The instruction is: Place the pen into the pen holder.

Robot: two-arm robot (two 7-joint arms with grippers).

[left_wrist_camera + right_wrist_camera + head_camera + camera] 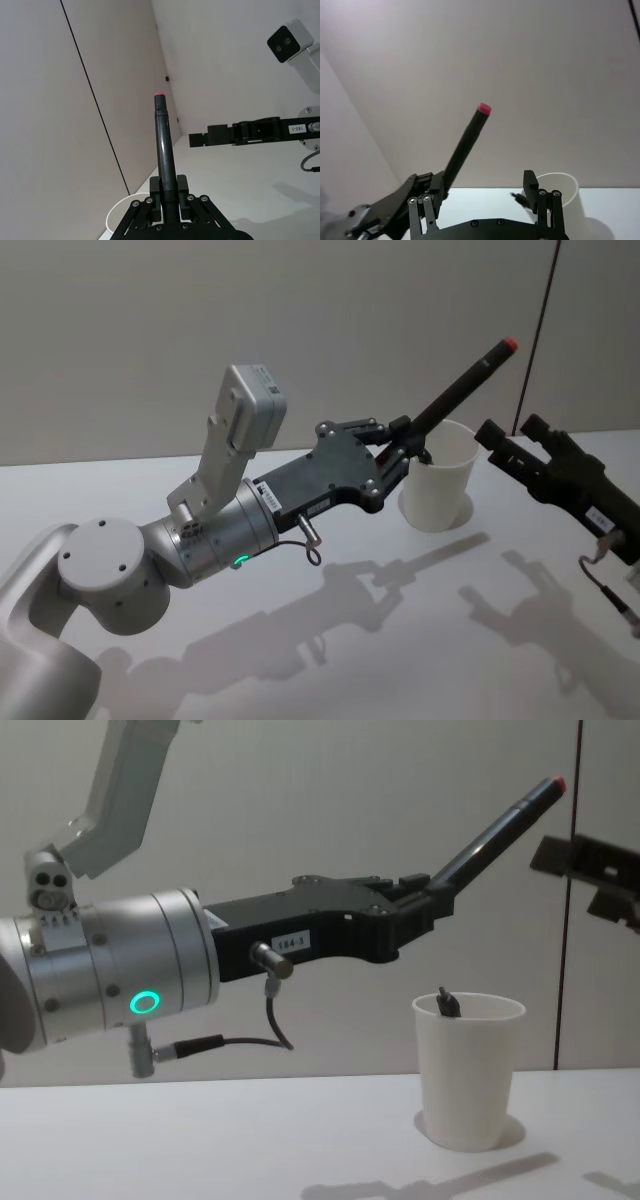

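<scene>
Black pen with a red end cap (462,380): clamped near its lower end in the left gripper (403,445), whose fingers are closed on the barrel. The pen is tilted, red cap uppermost and leaning away to the robot's right. In the chest view the whole visible barrel is clear above the cup, not inside it.

Plain white paper cup serving as pen holder (440,495): upright on the white tabletop (300,640), right of centre in the head view. It stands below and slightly right of the left gripper's fingertips. In the head view those fingertips overlap the cup's left rim, while the chest view shows them above it, apart.

Small dark item (447,1003): shows just above the rim inside the cup, on its left side. It may be the end of another pen, though it is too little exposed to confirm.

Right gripper (512,435): raised to the right of the cup, at about the height of the pen's middle. Its fingers are apart and hold nothing, and it is clear of both pen and cup.
</scene>
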